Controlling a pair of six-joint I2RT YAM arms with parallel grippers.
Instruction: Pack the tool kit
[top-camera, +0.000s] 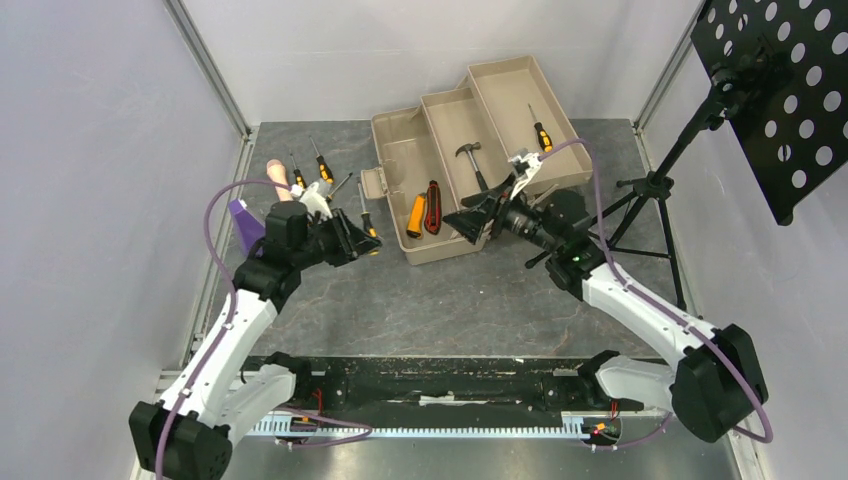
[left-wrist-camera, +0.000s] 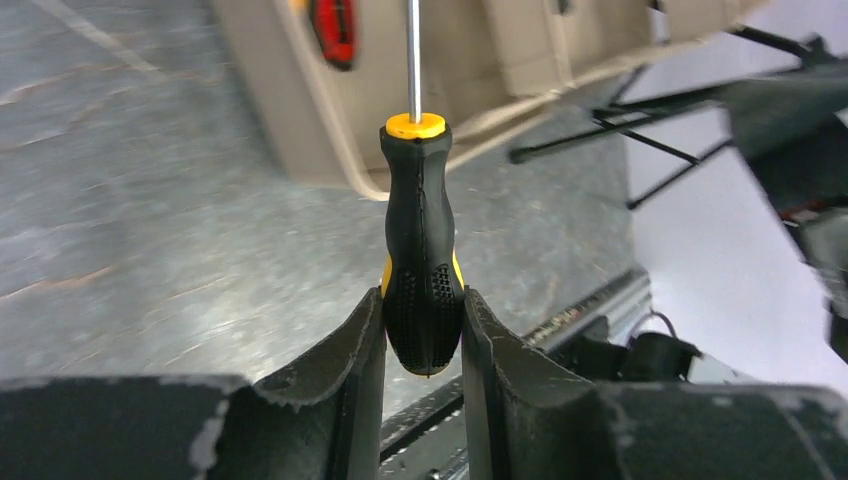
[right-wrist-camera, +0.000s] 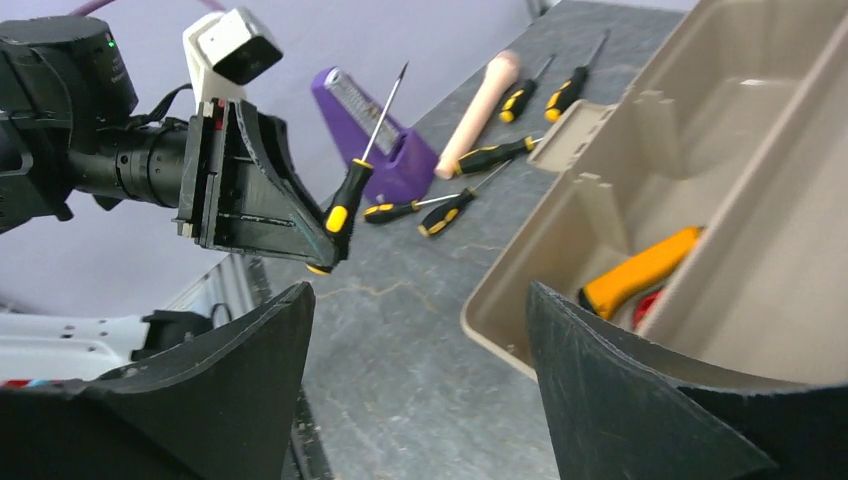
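Open tan toolbox (top-camera: 402, 160) with hammer (top-camera: 470, 160), knife (top-camera: 433, 207); screwdriver (left-wrist-camera: 421, 260) aloft, other screwdrivers (top-camera: 324, 169) alongside

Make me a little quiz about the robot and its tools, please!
1. True or false: the left gripper is shut on a screwdriver.
2. Where does the hammer lie? A) inside the toolbox B) beside it C) underneath it
3. Fill the gap: the right gripper has its jaws ____ and holds nothing.

Key: 1 true; 2 A; 3 open.
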